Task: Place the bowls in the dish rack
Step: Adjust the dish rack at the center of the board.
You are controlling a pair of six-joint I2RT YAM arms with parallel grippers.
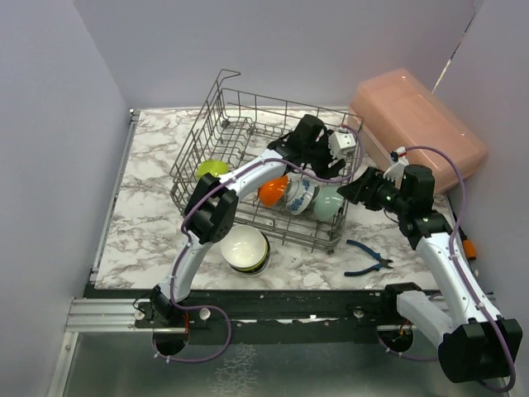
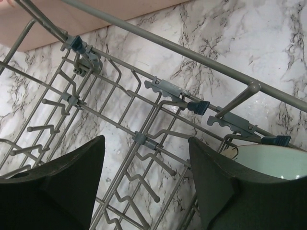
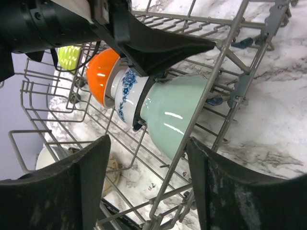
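Grey wire dish rack (image 1: 195, 145) holds orange bowl (image 1: 271, 192), patterned bowl (image 1: 299, 197), mint bowl (image 1: 328, 203), lime bowl (image 1: 212, 169); stacked bowls (image 1: 245, 251) at its 6 o'clock remain outside. Both left gripper (image 2: 146, 141) and right gripper (image 3: 148, 140) gape, empty.

no text, label, brand or number can be read anywhere in these views

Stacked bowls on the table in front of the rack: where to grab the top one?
Pinch the rim of the top white bowl from straight above, one finger inside, one outside. It sits mouth-up, nested in the bowls beneath, so its wall looks mostly hidden and only the rim is exposed.
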